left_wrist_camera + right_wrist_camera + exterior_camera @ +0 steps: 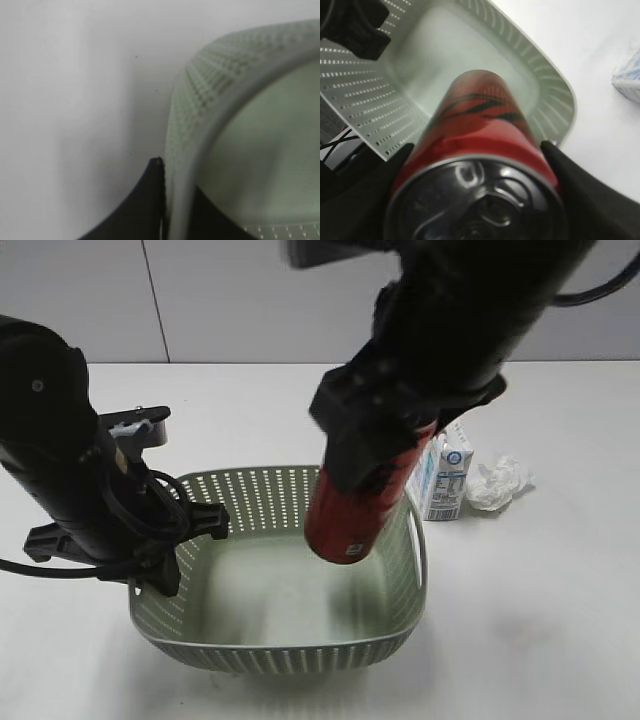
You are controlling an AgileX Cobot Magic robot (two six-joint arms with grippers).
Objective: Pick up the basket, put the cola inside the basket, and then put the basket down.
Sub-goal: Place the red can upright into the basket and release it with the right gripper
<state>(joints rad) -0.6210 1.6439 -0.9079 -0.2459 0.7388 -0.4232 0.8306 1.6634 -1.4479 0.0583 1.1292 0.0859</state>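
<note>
- Right tool (385, 455) clamped on the cola (355, 515); its fingers (570, 175) press both sides of the can near the silver top, seen close in the right wrist view.
- Cola hangs tilted, base pointing down into the basket (400, 625), top end up inside the tool. Base is over the basket's open interior, toward the right wall; whether it touches the floor cannot be told.
- Left tool (160, 545) sits at the basket's left rim. In the left wrist view a dark finger (145, 200) lies against the outside of the rim with another dark part just inside it, so the tool pinches the basket wall.
- Whether the basket is lifted or resting on the white bench (540, 640) is unclear.
- Small white-and-blue carton (447, 478) stands on the bench just beyond the basket's right far corner, crumpled white paper (497, 483) beside it.
</note>
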